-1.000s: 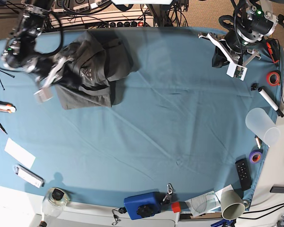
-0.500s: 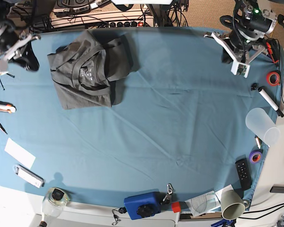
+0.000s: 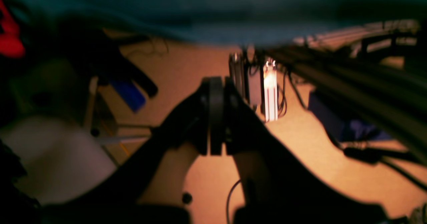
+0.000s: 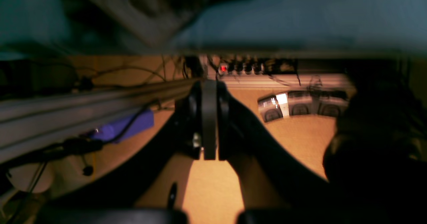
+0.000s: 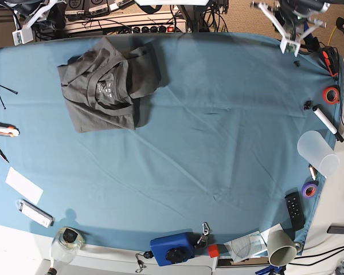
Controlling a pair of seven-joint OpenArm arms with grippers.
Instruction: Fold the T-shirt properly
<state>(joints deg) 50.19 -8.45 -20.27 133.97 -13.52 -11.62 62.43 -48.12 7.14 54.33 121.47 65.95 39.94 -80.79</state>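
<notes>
The dark charcoal T-shirt [image 5: 106, 86] lies folded into a compact bundle on the blue table cloth [image 5: 206, 143] at the back left, its white neck print facing up. It shows as a blurred grey patch at the top of the right wrist view [image 4: 150, 10]. My right gripper [image 4: 209, 117] is shut and empty, held beyond the table's back edge; its arm [image 5: 31, 20] is at the top left corner. My left gripper [image 3: 216, 117] is shut and empty, also off the table; its arm [image 5: 289, 23] is at the top right corner.
A translucent cup [image 5: 317, 152], a marker [image 5: 327, 122], tape rolls [image 5: 331, 94] and a remote [image 5: 294, 210] lie along the right edge. A blue box [image 5: 172, 248] and a paper cup [image 5: 282, 247] sit at the front. Pliers [image 5: 0, 133] and a paper slip [image 5: 23, 184] lie at the left.
Both arms have drawn back off the table to the far corners. The right gripper, a second ago at the shirt's left edge, is now clear of it. The shirt lies still.
</notes>
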